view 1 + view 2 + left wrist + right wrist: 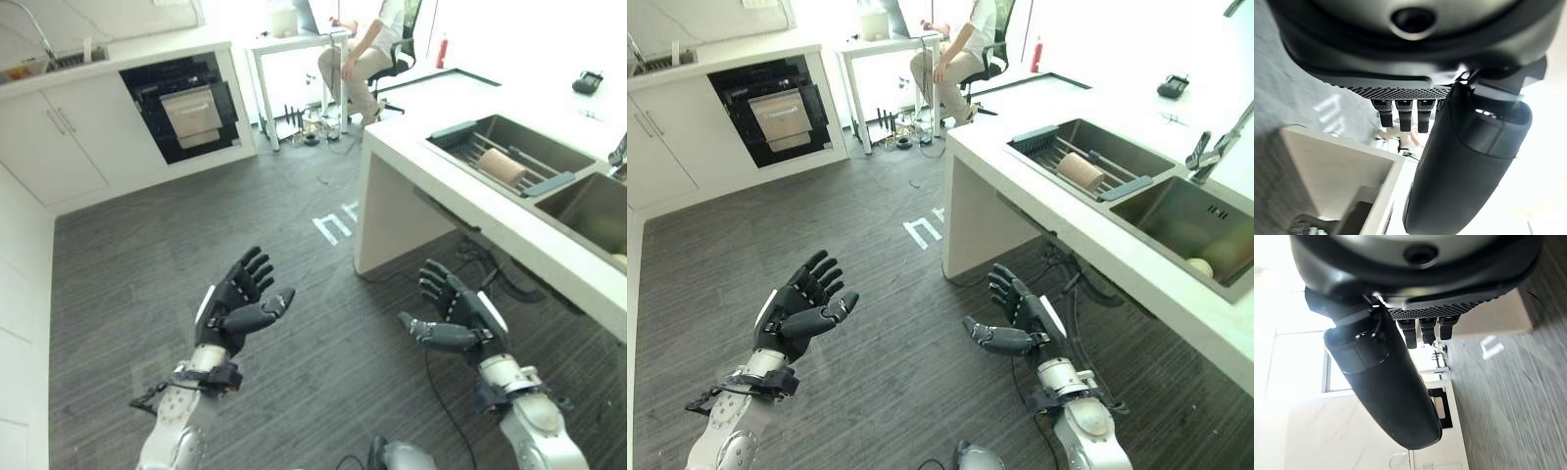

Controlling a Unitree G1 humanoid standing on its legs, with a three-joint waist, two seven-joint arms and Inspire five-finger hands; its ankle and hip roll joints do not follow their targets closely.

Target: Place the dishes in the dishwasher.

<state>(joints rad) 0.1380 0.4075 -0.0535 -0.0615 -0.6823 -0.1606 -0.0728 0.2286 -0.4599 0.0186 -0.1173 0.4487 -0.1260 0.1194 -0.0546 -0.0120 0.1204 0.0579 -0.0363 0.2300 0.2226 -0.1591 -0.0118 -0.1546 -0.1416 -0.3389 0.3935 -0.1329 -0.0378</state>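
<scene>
The right eye view takes in a pale dish (pixel 1199 266) in the second sink basin, which the left eye view barely catches. Both the left hand (pixel 235 304) and right hand (pixel 458 315) hang empty over the floor, fingers loosely spread. One dishwasher (pixel 186 106) stands closed across the room; one brown cup (pixel 502 166) lies on the sink rack (pixel 534 174) in the surface (pixel 1136 257).

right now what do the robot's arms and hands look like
Both arms are silver-grey metal with rounded housings, ending in a dark wrist collar. Each robot hand, left robot hand and right robot hand, is black with segmented fingers and a thumb, plus a white panel along the back edge. The wrist views show a textured, dotted black palm pad and a smooth glossy black thumb.
</scene>
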